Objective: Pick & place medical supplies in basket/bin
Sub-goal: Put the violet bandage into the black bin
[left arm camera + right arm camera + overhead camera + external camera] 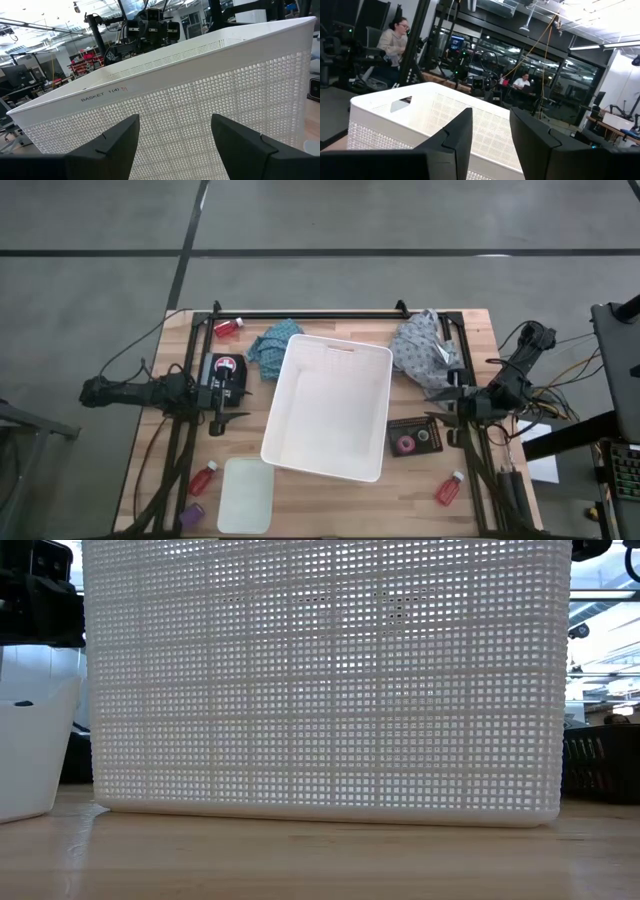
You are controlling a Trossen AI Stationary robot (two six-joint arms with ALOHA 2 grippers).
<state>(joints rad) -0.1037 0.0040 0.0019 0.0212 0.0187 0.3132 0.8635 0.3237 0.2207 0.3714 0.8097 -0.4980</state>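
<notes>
White perforated plastic forms the basket (327,408), which stands empty at the table's centre; the shallow translucent tray (246,494) lies just beside its near left corner. None of the supplies is yet inside. Red bottles with white caps lie at the far left (227,328), near left (204,477) and near right (450,487). They are judged light, rigid and smooth, likely to roll, and best pinched across the body near its middle. The teal cloth (268,347) touches the basket's far left corner and the grey cloth (424,349) lies just beside its far right corner. Both are judged soft and light, so a bunched fold at the top would give the surest hold. A small purple roll (192,511) sits at the near left edge, probably light and slightly yielding.

The left gripper (226,420) reaches level across the table, fingers parted on nothing, facing the basket wall near a black first-aid pouch. The right gripper (447,402) mirrors it at the right wall, pointing above the rim, fingers a narrow gap apart and empty.
</notes>
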